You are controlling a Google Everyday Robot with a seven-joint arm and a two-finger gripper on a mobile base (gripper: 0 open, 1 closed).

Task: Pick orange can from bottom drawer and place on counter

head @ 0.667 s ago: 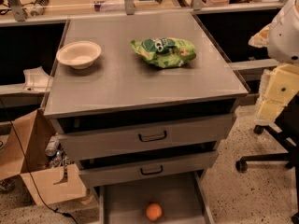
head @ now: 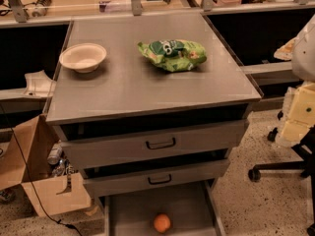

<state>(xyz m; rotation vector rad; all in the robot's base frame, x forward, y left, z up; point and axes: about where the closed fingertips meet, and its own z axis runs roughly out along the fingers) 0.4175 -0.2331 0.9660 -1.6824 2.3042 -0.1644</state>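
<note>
The orange can [head: 162, 223] is a small round orange object lying on the floor of the open bottom drawer [head: 128, 215], near its front middle. Above it stands the counter [head: 142, 82], a flat grey metal top. My arm shows as white and pale yellow parts at the right edge of the camera view. My gripper [head: 291, 134] hangs there beside the cabinet, well to the right of and above the can, touching nothing.
A green snack bag [head: 172, 54] and a white bowl [head: 82, 57] lie on the counter. Two drawers with black handles [head: 160, 143] stick out slightly above the bottom drawer. A cardboard box [head: 44, 181] stands at the left, and an office chair base [head: 275, 168] at the right.
My arm has shifted slightly right and down at the frame's edge. The can, bag and bowl have not moved.
</note>
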